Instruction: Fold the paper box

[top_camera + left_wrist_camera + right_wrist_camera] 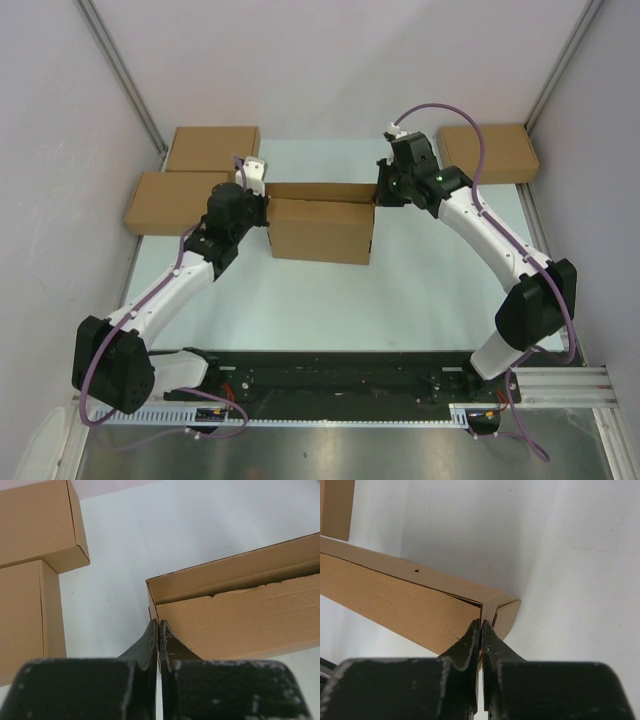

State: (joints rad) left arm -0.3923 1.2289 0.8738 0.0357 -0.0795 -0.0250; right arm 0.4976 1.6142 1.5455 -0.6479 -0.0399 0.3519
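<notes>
The paper box (pixel 320 230) sits mid-table, partly formed, with a long brown panel facing the arms and a wall behind it. My left gripper (pixel 266 205) is at its left end. In the left wrist view that gripper (pixel 158 625) is shut, its tips pinching the thin end wall at the corner of the paper box (pixel 240 615). My right gripper (pixel 378 195) is at the right end. In the right wrist view it (pixel 480 625) is shut on a thin end flap at the corner of the paper box (pixel 395 605).
Two closed brown boxes (pixel 212 148) (pixel 170 200) lie at the back left, close to the left arm, and also appear in the left wrist view (pixel 35 520) (pixel 25 615). A third closed box (pixel 488 152) lies at the back right. Grey walls enclose the table.
</notes>
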